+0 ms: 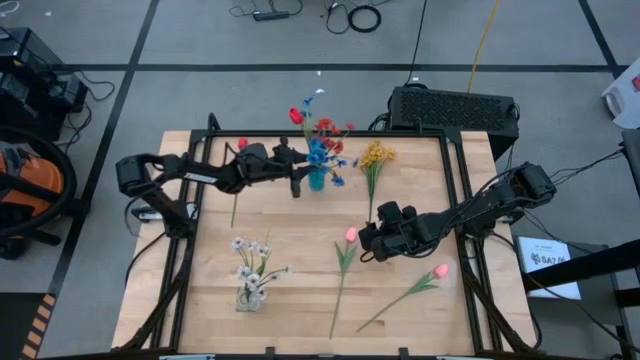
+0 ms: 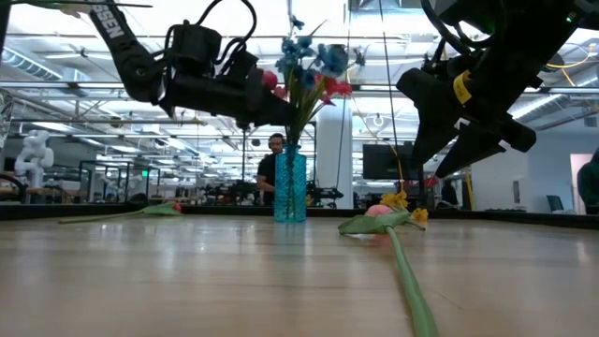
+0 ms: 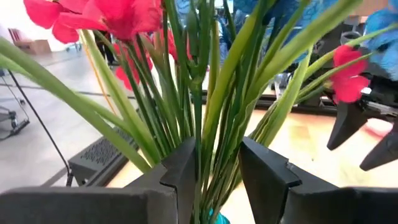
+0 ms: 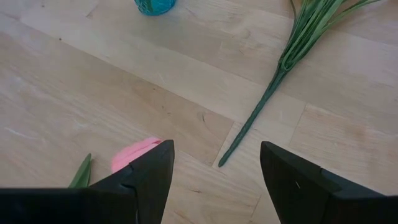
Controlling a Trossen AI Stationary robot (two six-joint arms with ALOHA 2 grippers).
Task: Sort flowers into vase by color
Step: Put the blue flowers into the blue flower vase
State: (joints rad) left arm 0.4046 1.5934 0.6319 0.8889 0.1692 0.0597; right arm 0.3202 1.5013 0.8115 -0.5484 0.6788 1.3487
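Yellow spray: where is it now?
In the high view the yellow spray lies flat near the table's far edge, right of the blue vase, with the right tool nearer the camera.

Left hand (image 3: 217, 180) narrowed, right hand (image 4: 214, 180) spread.

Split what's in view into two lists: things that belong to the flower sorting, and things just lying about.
Job:
blue vase with red and blue flowers
clear vase with white flowers
yellow spray
two pink tulips
red flower

Lying about:
black box
floor cables
orange vacuum
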